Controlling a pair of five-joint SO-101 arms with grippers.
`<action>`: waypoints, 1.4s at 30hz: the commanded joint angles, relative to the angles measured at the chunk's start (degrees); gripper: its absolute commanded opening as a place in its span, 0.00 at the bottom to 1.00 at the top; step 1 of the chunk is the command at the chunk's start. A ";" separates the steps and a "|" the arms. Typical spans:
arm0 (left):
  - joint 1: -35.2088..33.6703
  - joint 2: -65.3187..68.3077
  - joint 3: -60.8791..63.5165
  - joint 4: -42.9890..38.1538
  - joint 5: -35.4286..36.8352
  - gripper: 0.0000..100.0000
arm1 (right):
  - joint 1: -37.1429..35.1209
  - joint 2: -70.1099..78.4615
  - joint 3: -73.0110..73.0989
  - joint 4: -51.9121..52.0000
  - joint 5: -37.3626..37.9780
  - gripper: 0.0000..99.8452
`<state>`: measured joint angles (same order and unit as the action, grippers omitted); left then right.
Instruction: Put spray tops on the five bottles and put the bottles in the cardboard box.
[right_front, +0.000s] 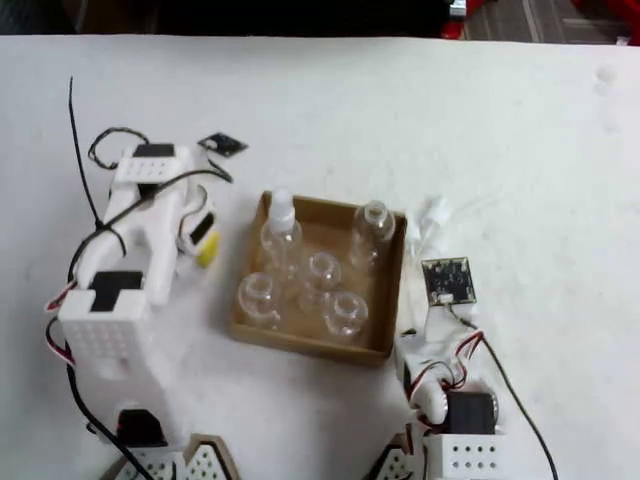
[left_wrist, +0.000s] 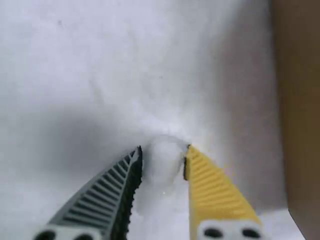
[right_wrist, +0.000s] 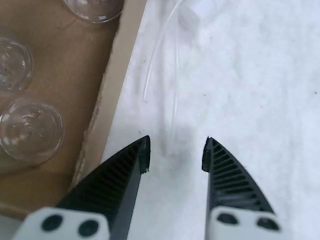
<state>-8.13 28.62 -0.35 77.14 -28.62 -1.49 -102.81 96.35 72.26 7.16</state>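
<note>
Left hand (left_wrist: 163, 161): grey and yellow fingers pinching a small white piece (left_wrist: 165, 155) (too blurred to name), low over the worktop (right_front: 300, 110), just left of the cardboard box (right_front: 300, 343). Right hand (right_wrist: 175, 154): fingers spread, holding nothing, at the box's near right corner. A loose spray top (right_wrist: 196, 14) with its clear tube lies on the worktop beyond this hand, beside the box's right wall. Five bottles (right_front: 372, 235) stand in the box; the far-left bottle (right_front: 280, 230) carries a white top.
</note>
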 joint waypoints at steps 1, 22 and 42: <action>-0.04 -0.48 -2.64 -0.44 -0.44 0.04 | -0.04 -0.22 0.53 0.48 0.18 0.15; -1.89 -10.33 -31.65 25.23 0.18 0.02 | -0.04 -0.22 0.53 0.48 0.18 0.15; 11.12 -80.48 19.43 -5.27 18.55 0.02 | -0.04 -0.22 0.53 0.48 0.18 0.15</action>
<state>-0.13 -37.05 9.49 88.22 -20.79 -1.49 -102.81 96.35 72.26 7.16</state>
